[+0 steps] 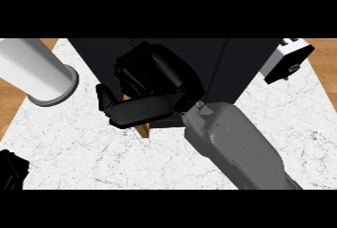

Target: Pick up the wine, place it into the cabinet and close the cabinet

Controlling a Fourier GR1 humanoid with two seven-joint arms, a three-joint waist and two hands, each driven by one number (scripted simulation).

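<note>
A dark cabinet (244,67) stands at the back middle of the white marble counter (99,151). My right hand (141,111) is pressed against the cabinet's front left part and covers much of it, with the thumb side pointing left. A small brown wedge (143,131) shows just below the hand at the cabinet's base. No wine bottle shows; whether it is behind the hand or inside the cabinet cannot be told. My left hand (12,171) rests at the lower left edge, only partly in view.
A tall white cylinder (36,71) stands at the back left, close to the cabinet. A white and black appliance (286,62) sits at the back right. Wooden floor (13,100) shows beyond the counter's left and right edges.
</note>
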